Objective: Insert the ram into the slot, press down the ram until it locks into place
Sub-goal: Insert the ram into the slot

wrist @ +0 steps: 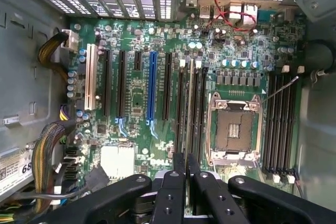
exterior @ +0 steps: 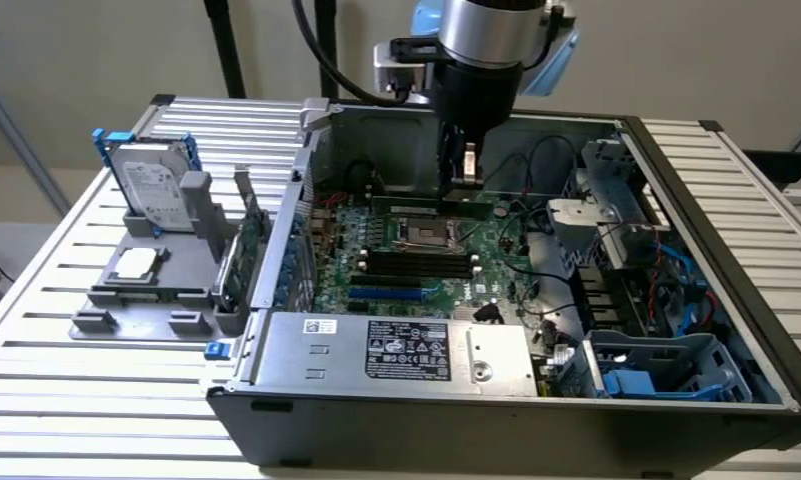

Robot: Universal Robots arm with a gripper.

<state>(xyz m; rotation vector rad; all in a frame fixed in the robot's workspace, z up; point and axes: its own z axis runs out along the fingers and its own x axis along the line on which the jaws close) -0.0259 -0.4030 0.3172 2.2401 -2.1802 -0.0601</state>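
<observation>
While the ram [exterior: 427,207] hangs on edge above the board, its long axis crossing the exterior view left to right, the gripper [exterior: 463,183] holds it from above, fingers [wrist: 173,192] closed on it.

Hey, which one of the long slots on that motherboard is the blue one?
The single blue slot, sitting between black slots, on the CPU socket side of the white slot.

Digits "68" stand on a white sticker [wrist: 21,167] beside the cable bundle [wrist: 44,153]; print on the power supply's black label [exterior: 411,355] is too small to read.
</observation>
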